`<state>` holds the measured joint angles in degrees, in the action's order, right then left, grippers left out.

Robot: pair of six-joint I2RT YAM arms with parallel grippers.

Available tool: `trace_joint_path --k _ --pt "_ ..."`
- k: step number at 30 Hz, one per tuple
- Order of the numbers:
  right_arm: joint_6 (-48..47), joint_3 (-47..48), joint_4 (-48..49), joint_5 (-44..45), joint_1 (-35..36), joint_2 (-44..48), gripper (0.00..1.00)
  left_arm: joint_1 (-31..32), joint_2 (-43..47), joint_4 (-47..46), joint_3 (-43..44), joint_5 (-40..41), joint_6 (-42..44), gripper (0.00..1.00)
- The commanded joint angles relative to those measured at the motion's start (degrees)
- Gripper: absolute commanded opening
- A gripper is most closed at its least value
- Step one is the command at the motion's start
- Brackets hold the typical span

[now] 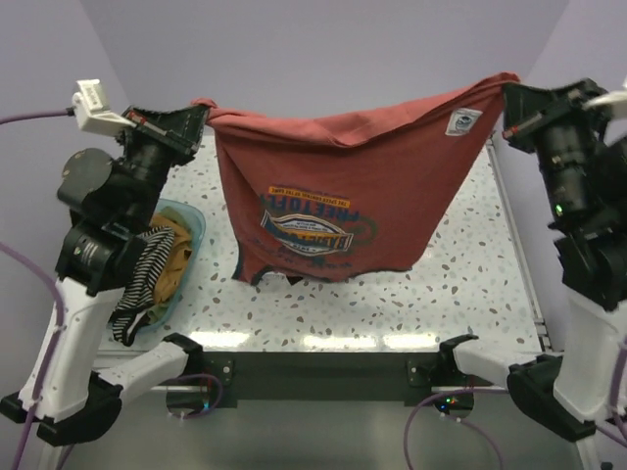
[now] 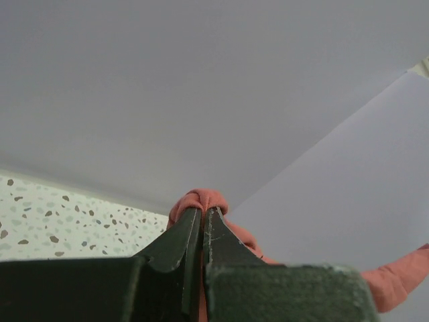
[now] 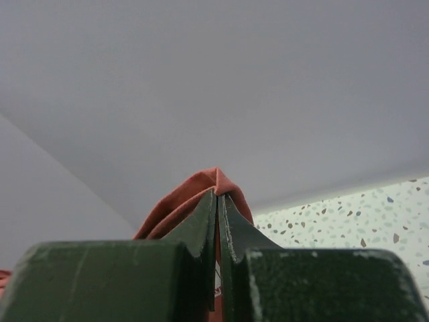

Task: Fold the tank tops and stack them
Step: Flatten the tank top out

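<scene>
Lilac walls (image 1: pixel 323 39); tank top (image 1: pixel 333 166) over speckled, maybe-stone table (image 1: pixel 460 284).

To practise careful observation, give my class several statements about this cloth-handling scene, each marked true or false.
1. The rust-red tank top hangs spread between the left gripper and the right gripper. True.
2. The left gripper is open and empty. False: it is shut on one corner of the rust-red tank top.
3. The striped top is held by the right gripper. False: it lies bunched in the teal bin, draping over its rim.
4. A white label shows on the rust-red tank top near the right gripper. True.
</scene>
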<state>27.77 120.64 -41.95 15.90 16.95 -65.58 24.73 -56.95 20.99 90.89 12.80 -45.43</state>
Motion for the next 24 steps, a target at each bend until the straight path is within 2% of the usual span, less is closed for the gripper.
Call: trace_joint_path --k 1,4,6,7,8,10,12,15,17,20,21,22,23,24 --pt "-2.1 -0.4 4.9 -5.4 -0.3 -13.1 0.0 -1.2 -8.3 -10.8 -3.7 1.4 -1.5 0.0" --pt "-1.7 2.2 11.3 -11.5 -1.4 -22.0 0.0 -4.8 -14.8 -25.7 -6.5 -5.3 -2.6 0.0" --pt "-1.7 9.9 12.2 -13.6 -2.4 -29.9 0.0 -7.6 -21.8 -34.9 -4.9 -11.7 -3.3 0.0" --pt "-1.3 13.9 11.1 -14.6 -2.8 -32.6 0.0 -8.4 -24.2 -37.7 -1.9 -14.1 -3.7 0.0" --pt "-1.1 22.4 10.8 -15.5 -3.8 -35.5 0.0 -9.3 -26.5 -42.2 0.2 -16.2 -4.0 0.0" --pt "-1.2 31.9 11.5 -17.1 -4.7 -40.7 0.0 -9.7 -32.3 -44.9 8.4 -21.0 -3.3 0.0" --pt "-0.3 33.8 15.4 -18.1 -6.9 -40.7 0.0 -10.1 -36.5 -45.3 17.7 -24.7 -1.4 0.0" --pt "2.6 28.4 21.5 -20.4 -10.6 -35.9 0.0 -11.5 -38.5 -45.3 24.4 -28.5 -0.4 0.0" --pt "2.6 24.6 21.8 -20.8 -12.5 -33.7 0.0 -13.2 -37.1 -46.6 24.4 -30.7 -0.9 0.0" --pt "3.0 14.8 21.6 -22.0 -13.3 -28.0 0.0 -15.3 -31.0 -49.9 15.9 -30.4 -1.5 0.0" --pt "3.3 10.5 22.3 -22.5 -13.3 -26.3 0.0 -15.8 -29.0 -50.9 8.1 -30.0 -2.0 0.0" --pt "3.4 0.7 22.9 -22.8 -13.3 -21.6 0.0 -16.3 -27.1 -52.0 3.6 -29.8 -2.5 0.0" --pt "3.5 -4.5 23.3 -23.5 -13.3 -19.3 0.0 -16.4 -23.4 -54.1 -0.9 -29.3 -3.3 0.0" --pt "3.7 -9.8 23.0 -23.6 -13.3 -16.8 0.0 -16.5 -21.6 -54.8 -10.3 -29.1 -3.9 0.0"
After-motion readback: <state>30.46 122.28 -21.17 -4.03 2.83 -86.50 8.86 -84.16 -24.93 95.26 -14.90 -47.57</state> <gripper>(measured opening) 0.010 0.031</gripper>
